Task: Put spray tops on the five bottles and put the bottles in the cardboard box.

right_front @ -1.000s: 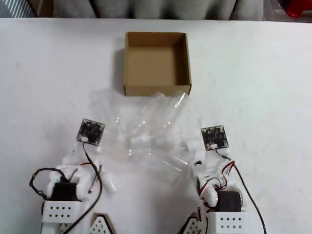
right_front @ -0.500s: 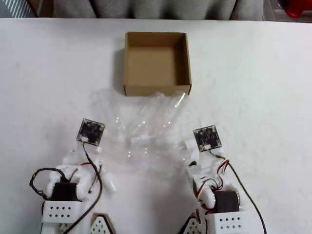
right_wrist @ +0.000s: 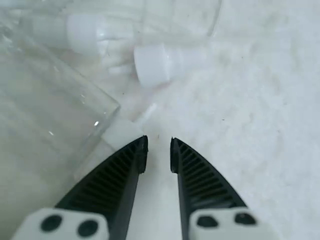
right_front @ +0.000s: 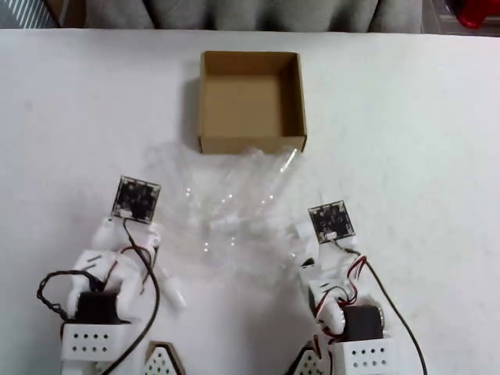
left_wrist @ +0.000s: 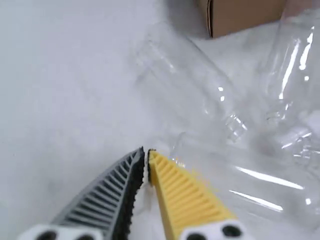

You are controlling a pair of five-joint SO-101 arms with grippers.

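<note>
Lying under both arms, the white table point(right_front: 422, 133) is carrying the open box point(right_front: 250, 98), which is sitting well ahead of both grippers and roughly midway between them. The clear bottles point(right_front: 234, 207) are lying on their sides in a loose heap between the box and the grippers. One bottle point(left_wrist: 200, 90) is stretching away just ahead of the left gripper point(left_wrist: 146, 155) toward a corner of the box, and another is lying right beside its yellow finger. This gripper's fingers are meeting at the tips with nothing between them. A further bottle point(right_wrist: 45, 125) is lying just beside the right gripper point(right_wrist: 157, 145), and two white tops point(right_wrist: 152, 65) are resting near, ahead of it. Its black fingers are standing slightly apart, gripping nothing. The left arm point(right_front: 117, 258) is now reaching farther forward and outward than half a second ago; the right arm point(right_front: 332, 266) is keeping its place.
</note>
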